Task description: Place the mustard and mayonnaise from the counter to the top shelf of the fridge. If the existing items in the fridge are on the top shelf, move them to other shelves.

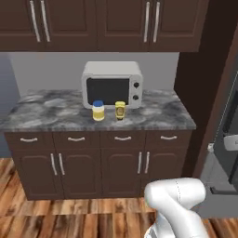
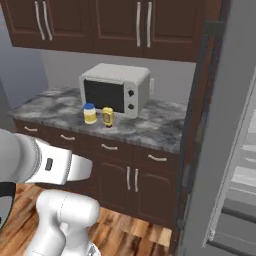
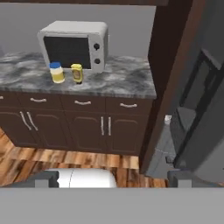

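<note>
Spread wide, the gripper (image 3: 113,178) holds nothing, well short of the counter (image 1: 56,114). Near its front edge, before the microwave (image 1: 112,84), the mayonnaise (image 1: 98,110) stands beside the mustard (image 1: 120,110).

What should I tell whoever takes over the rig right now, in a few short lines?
End effector: open, holding nothing, well back from the counter.
Mayonnaise and mustard: upright side by side on the counter, in front of the microwave.
Fridge: to the right, door open; shelf contents can't be made out.
Done: nothing moved yet.
Left: clear the top shelf if needed, then place both there.
</note>
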Available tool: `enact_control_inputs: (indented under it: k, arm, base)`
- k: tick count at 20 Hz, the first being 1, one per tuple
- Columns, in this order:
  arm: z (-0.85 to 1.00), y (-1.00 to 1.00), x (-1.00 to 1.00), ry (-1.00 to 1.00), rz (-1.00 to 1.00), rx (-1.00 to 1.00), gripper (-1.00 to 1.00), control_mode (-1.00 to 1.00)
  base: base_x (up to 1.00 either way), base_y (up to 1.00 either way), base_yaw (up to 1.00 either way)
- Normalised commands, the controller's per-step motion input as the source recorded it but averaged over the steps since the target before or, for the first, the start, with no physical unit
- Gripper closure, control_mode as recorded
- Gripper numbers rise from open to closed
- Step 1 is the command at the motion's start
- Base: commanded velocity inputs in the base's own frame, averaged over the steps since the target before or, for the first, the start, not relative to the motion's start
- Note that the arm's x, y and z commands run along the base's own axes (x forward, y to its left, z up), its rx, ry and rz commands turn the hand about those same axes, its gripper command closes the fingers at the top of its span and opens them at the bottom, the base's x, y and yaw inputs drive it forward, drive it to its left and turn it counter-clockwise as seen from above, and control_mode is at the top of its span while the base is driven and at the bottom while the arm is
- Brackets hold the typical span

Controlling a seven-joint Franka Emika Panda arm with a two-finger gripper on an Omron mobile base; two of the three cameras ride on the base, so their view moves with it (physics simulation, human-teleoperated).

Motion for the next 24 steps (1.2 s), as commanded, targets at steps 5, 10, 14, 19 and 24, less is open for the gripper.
enact_control_inputs:
  k: [5, 10, 14, 19, 24]
  arm:
    - [0.00, 0.00, 0.00, 0.00, 0.00, 0.00, -1.00, 1.00]
    - [0.00, 0.00, 0.00, 0.00, 0.00, 0.00, -1.00, 1.00]
    - [0.00, 0.00, 0.00, 0.00, 0.00, 0.00, -1.00, 1.00]
    - [0.00, 0.00, 0.00, 0.00, 0.00, 0.00, -1.00, 1.00]
    - [0.00, 0.00, 0.00, 0.00, 0.00, 0.00, -1.00, 1.00]
  base:
    - [1.00, 1.00, -0.04]
    - [0.96, 1.00, -0.16]
    - [0.61, 0.56, -0.14]
    - [0.46, 0.05, -0.02]
    - [0.38, -0.02, -0.01]
